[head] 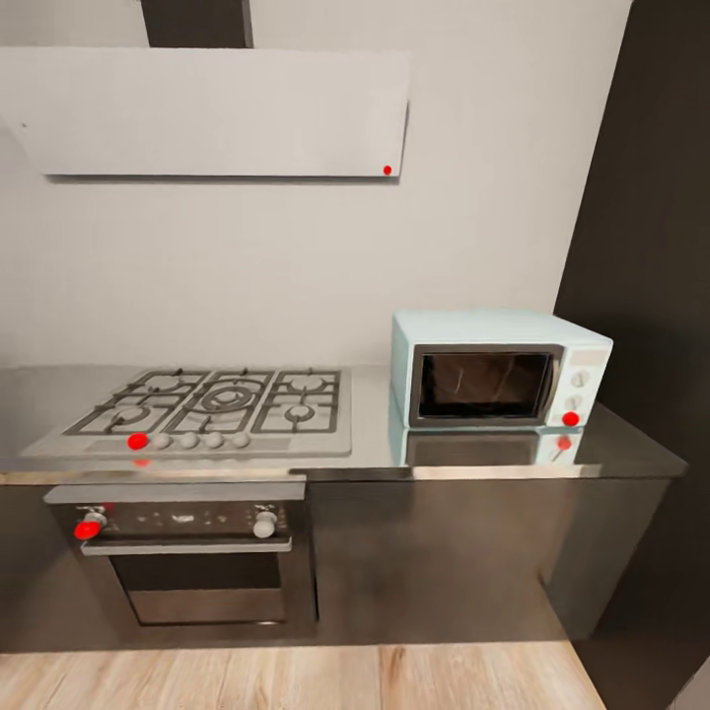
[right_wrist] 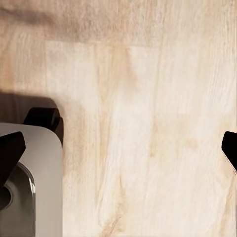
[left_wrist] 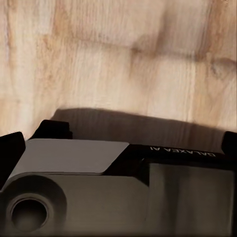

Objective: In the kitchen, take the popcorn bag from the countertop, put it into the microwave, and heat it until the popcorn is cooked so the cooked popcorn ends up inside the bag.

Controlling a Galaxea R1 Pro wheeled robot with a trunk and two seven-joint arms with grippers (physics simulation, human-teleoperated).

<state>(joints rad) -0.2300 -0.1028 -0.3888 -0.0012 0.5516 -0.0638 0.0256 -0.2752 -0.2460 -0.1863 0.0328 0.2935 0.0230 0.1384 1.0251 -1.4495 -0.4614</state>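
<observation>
The microwave [head: 498, 372] is sitting door-closed on the countertop [head: 375, 449], right of the hob [head: 212, 404]. Both grippers [left_wrist: 121, 143] [right_wrist: 121, 148] are hanging spread open over the wooden floor [right_wrist: 148, 98].

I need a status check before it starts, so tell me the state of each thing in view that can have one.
microwave: door shut, standing on the countertop, red dot on its panel
built-in oven: door shut
gas hob: no flame visible, nothing on the grates
left gripper: jaws apart, holding nothing
right gripper: jaws apart, holding nothing
</observation>
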